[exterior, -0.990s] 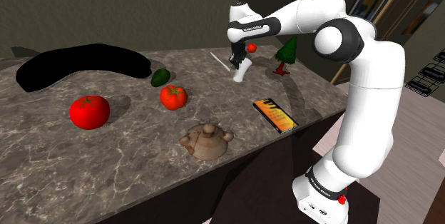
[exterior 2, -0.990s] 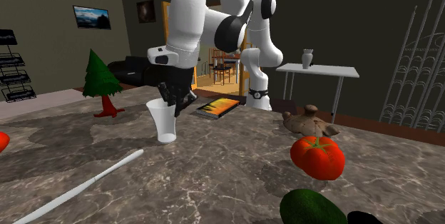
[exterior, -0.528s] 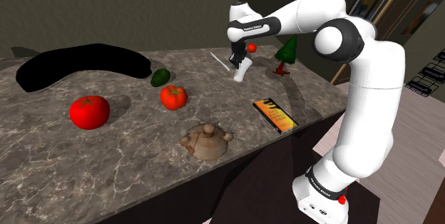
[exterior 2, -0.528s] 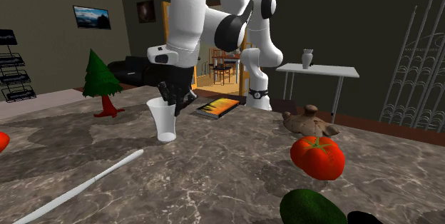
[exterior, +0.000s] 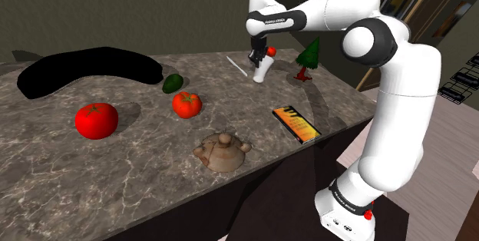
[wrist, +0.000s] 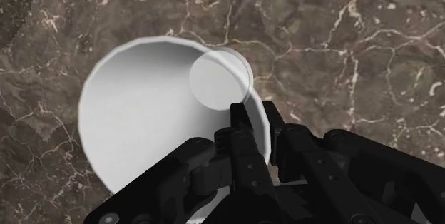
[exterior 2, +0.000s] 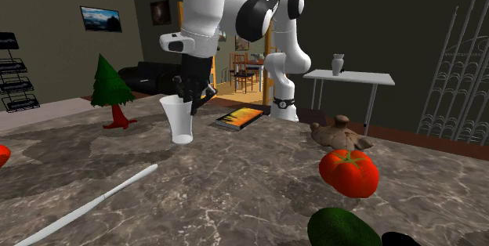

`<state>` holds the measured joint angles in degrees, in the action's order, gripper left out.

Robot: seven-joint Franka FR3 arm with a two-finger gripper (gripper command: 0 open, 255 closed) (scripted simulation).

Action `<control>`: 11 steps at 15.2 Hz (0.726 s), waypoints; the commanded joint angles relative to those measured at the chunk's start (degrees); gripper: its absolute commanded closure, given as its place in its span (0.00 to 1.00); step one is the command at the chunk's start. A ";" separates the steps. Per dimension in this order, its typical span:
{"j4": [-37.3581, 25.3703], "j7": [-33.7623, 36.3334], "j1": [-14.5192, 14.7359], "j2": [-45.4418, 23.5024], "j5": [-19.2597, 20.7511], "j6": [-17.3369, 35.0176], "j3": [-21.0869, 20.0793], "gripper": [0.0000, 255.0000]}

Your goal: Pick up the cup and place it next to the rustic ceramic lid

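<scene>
Fingers (wrist: 242, 126) clamp the white cup (wrist: 142, 115) — one inside its wall, one outside. The gripper (exterior 2: 190, 102) hides part of its rim.

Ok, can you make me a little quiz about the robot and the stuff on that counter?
1. True or false: the pincer is shut on the rim of the cup.
2. Which sits closest to the brown lid? A tree, B small tomato, C avocado.
3. What colour is the cup?
Key: 1 true; 2 B; 3 white.
</scene>
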<state>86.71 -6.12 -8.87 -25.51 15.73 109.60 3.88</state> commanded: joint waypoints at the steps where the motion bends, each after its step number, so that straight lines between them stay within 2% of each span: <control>1: -1.05 -0.45 -0.04 0.36 -0.11 -1.35 0.01 1.00; 11: -7.12 -2.24 0.11 1.38 -0.53 -8.23 -0.02 1.00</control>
<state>80.17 -8.23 -8.80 -24.18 15.22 102.00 3.87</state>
